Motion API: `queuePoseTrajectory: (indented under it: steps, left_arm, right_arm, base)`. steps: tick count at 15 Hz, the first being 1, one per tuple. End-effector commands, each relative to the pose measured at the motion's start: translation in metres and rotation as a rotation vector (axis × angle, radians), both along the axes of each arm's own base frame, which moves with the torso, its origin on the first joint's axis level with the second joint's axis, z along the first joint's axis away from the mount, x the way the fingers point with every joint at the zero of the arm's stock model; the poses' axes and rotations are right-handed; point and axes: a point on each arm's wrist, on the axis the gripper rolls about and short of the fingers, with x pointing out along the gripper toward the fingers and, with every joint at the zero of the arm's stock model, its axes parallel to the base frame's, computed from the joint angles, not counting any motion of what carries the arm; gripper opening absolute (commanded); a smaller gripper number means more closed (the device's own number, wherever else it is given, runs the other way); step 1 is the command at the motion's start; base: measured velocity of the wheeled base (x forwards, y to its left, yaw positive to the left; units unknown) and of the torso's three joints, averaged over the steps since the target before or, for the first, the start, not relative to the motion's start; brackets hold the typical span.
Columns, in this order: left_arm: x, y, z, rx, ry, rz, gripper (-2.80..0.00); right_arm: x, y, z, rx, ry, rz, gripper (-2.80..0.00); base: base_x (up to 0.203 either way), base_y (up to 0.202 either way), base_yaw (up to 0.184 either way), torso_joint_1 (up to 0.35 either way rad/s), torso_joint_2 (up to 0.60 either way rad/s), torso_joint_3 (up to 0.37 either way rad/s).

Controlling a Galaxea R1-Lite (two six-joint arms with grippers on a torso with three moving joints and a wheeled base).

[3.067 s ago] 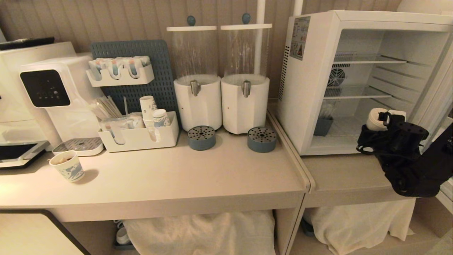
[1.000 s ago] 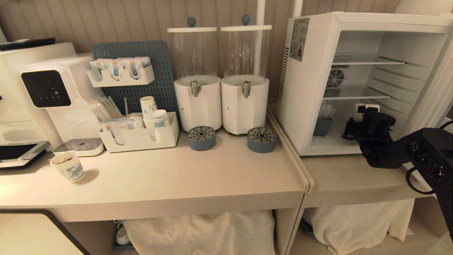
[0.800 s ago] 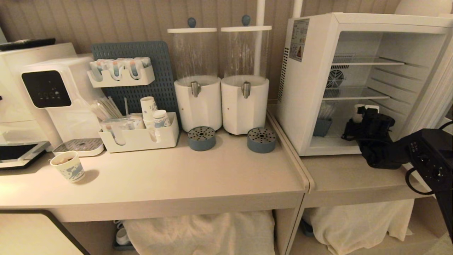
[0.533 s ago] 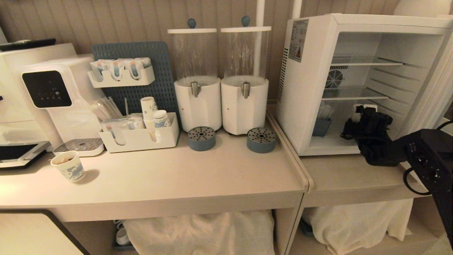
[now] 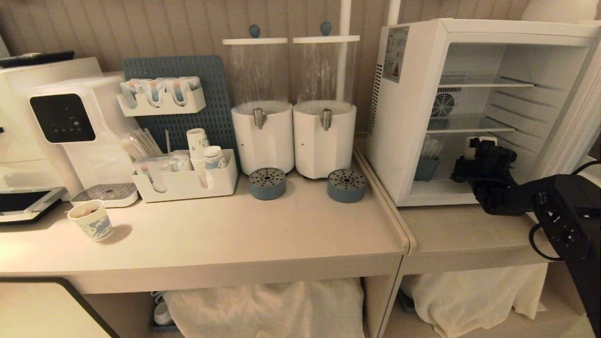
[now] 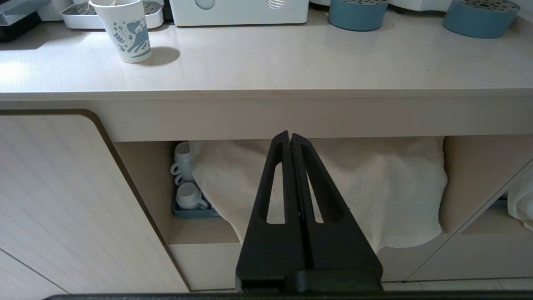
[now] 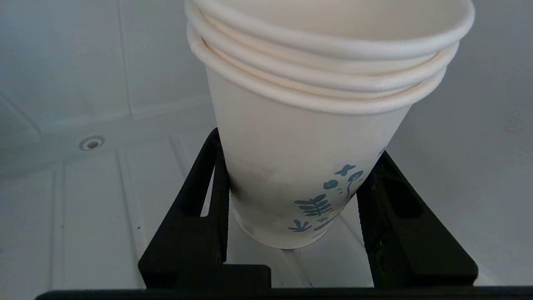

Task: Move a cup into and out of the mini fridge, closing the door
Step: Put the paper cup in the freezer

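Observation:
The mini fridge (image 5: 408,117) stands at the right on a lower table, its door (image 5: 576,112) swung open to the right. My right gripper (image 5: 478,146) reaches into the bottom compartment, shut on the cup (image 5: 472,142). In the right wrist view the white cup (image 7: 300,166) shows stacked rolled rims and a small blue leaf print, upright between both black fingers (image 7: 208,200), just over the fridge's white floor (image 7: 104,200). Whether its base rests there I cannot tell. My left gripper (image 6: 290,135) is parked below the counter edge, shut and empty.
A short paper cup with a bold blue drawing (image 5: 90,220) sits on the counter at the left. An organiser with stacked cups (image 5: 197,145), two drink dispensers (image 5: 263,103) and a water machine (image 5: 61,122) line the back. A small blue-grey container (image 5: 427,167) stands inside the fridge.
My right arm has carried the cup from in front of the fridge opening into the bottom compartment, then eased it slightly deeper. The left arm has stayed still.

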Motion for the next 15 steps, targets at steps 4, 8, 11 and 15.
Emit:
queuePoseTrajectory:
  steps: [4, 8, 11, 15]
  left_arm:
    - [0.0, 0.0, 0.0001, -0.001, 0.0, 0.001, -2.8]
    - [-0.0001, 0.0, 0.0002, -0.001, -0.001, 0.001, -2.8]
    - [-0.0001, 0.0, 0.0002, -0.001, -0.001, 0.001, -2.8]
    - [-0.0001, 0.0, 0.0002, -0.001, -0.001, 0.001, -2.8]
  right_arm:
    - [0.0006, -0.0003, -0.0156, 0.005, 0.033, 0.006, -2.8]
    - [-0.0003, -0.0003, -0.0162, 0.005, 0.044, -0.003, -2.8]
    - [-0.0007, 0.0005, -0.0157, 0.004, 0.039, -0.003, -2.8]
    - [-0.0017, -0.0001, -0.0137, 0.009, 0.038, -0.008, -2.8]
  base:
    - [0.0, 0.0, 0.0, 0.0, 0.0, 0.0]
    - [0.0, 0.0, 0.0, 0.0, 0.0, 0.0]
    - [0.0, 0.0, 0.0, 0.0, 0.0, 0.0]
    - [0.0, 0.0, 0.0, 0.0, 0.0, 0.0]
